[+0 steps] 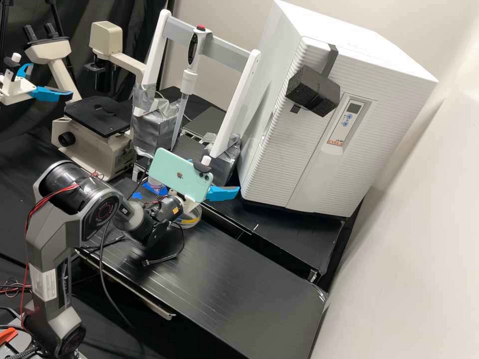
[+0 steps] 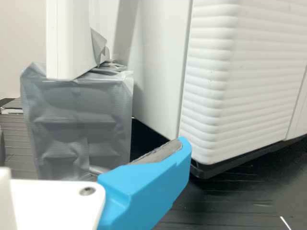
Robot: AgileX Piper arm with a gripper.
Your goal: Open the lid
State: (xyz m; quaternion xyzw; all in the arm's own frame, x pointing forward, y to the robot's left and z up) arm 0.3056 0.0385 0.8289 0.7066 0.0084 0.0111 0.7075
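Tape in blue (image 1: 137,196) lies toward the surface's (image 1: 239,279) far left corner, a partly hidden clear round dish (image 1: 192,221), its lid indistinct, sits near the far edge, and my claw (image 1: 222,193), fully open and empty, hangs before the white cabinet (image 1: 279,154).

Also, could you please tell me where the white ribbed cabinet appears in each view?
High view: the white ribbed cabinet stands right of centre, in the upper part.
Wrist view: its lower ribbed corner rises beside the silver-taped block.
Shared landmark: that block, at the foot of the white stand, on the post nearest the cabinet.
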